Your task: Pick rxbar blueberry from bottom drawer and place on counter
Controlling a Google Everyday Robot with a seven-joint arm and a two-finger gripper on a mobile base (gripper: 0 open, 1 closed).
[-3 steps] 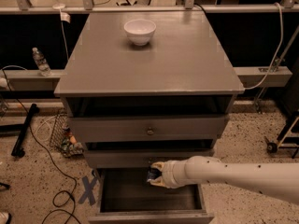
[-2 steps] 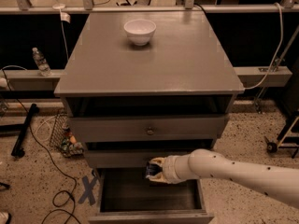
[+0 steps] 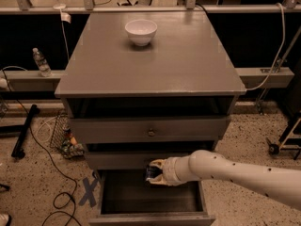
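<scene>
The gripper [image 3: 153,173] is seen over the open bottom drawer [image 3: 150,218], at its far edge and just in front of the drawer face above it. Its pale fingers are closed on a small dark item with a bluish glint, taken to be the rxbar blueberry [image 3: 149,172]. The bar is held clear of the drawer's dark floor, a little left of the drawer's middle. The white arm [image 3: 235,174] is stretched in from the right edge of the scene, crossing the drawer's right wall.

The bottom drawer is pulled out toward the near side, and its dark interior is exposed. Above it, a shallower drawer with a small knob [image 3: 151,132] is shown closed.

The counter [image 3: 155,69] forms the broad grey top of the cabinet, well above the gripper. A white bowl [image 3: 141,31] is set on it near the far edge, slightly left of centre.

On the floor to the left of the cabinet, a blue tape cross [image 3: 89,192] and a dark cable [image 3: 55,200] are seen. A water bottle [image 3: 41,62] is stood on a ledge at far left.
</scene>
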